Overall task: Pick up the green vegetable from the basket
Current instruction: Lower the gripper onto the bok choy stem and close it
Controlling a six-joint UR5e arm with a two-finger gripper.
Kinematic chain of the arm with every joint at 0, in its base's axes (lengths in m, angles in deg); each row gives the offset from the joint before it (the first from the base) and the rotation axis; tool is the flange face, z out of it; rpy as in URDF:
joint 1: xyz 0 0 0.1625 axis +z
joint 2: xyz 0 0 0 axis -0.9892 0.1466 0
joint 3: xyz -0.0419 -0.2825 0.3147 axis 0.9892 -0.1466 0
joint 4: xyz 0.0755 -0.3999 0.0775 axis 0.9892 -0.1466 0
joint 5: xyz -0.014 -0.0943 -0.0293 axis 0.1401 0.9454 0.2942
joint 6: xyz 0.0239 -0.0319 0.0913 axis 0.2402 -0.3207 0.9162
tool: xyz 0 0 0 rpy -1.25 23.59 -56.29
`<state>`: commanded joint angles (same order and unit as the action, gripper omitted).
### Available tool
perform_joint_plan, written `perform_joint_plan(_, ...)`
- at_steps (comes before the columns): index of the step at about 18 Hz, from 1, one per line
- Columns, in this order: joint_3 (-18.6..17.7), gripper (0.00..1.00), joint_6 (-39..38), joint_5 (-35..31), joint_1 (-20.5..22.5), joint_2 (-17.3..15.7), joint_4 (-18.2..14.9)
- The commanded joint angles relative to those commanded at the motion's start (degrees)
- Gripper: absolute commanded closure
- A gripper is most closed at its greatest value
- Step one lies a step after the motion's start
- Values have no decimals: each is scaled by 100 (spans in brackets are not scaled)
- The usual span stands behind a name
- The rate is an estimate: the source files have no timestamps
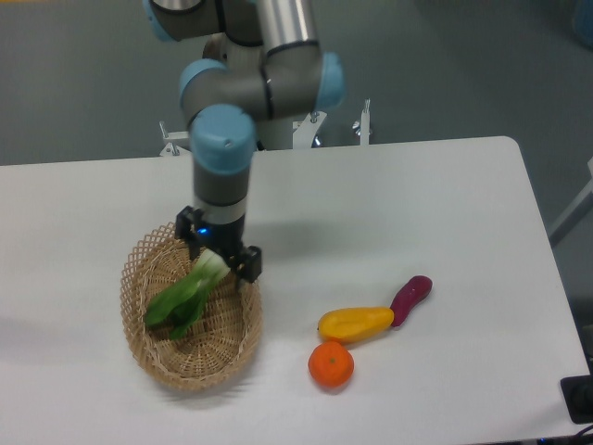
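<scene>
Gripper (220, 255) spread wide over the pale stem end of the bok choy (185, 295) in the basket (153, 357).

The bok choy lies inside the wicker basket at about 8 o'clock on the white table (445, 204), its dark leaves pointing toward 7 o'clock and its white base toward 1 o'clock. The two fingers stand apart, one on each side of that base, gripping nothing; whether they touch the stem cannot be told. Well apart, toward 4 o'clock, a yellow fruit (356, 323) lies with a purple vegetable (410, 296) touching its right end, and an orange (331, 365) sits just beside the yellow fruit at its 7 o'clock.
</scene>
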<state>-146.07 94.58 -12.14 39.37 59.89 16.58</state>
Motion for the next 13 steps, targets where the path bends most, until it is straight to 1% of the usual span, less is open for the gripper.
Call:
perform_joint_plan(4,-9,0,-342,-44,-150,272,343)
perform_joint_plan(6,9,0,-352,-80,-150,282,352)
perform_joint_plan(10,26,0,-360,-132,-167,422,361)
perform_joint_plan(13,18,0,-360,-141,-229,440,352)
